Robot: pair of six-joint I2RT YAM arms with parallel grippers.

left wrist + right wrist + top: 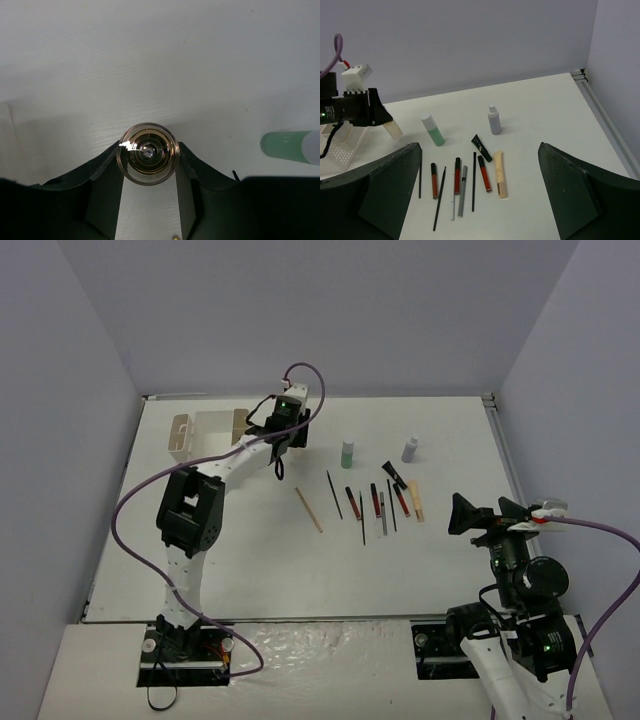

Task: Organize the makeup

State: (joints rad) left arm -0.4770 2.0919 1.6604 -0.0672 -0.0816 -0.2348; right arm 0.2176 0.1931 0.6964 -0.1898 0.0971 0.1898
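Observation:
My left gripper [280,445] hangs over the back of the table next to the box, tilted well to the side. Its two black fingers [107,175] press both sides of the amber bottle [148,154], seen from above. From the right wrist view the amber bottle [393,129] leans under that gripper. The green bottle [348,453] and the grey bottle [409,449] stand upright further right. In front of them lie thin pencils, brushes and red tubes [375,505] in a row. My right gripper [487,515] is wide open and holds nothing, right of the row.
A white-and-beige compartmented box [195,432] stands at the back left, just left of the left gripper. A tan stick [309,510] lies apart, left of the row. A tan tube [500,174] and a black tube [481,148] lie at the row's right end.

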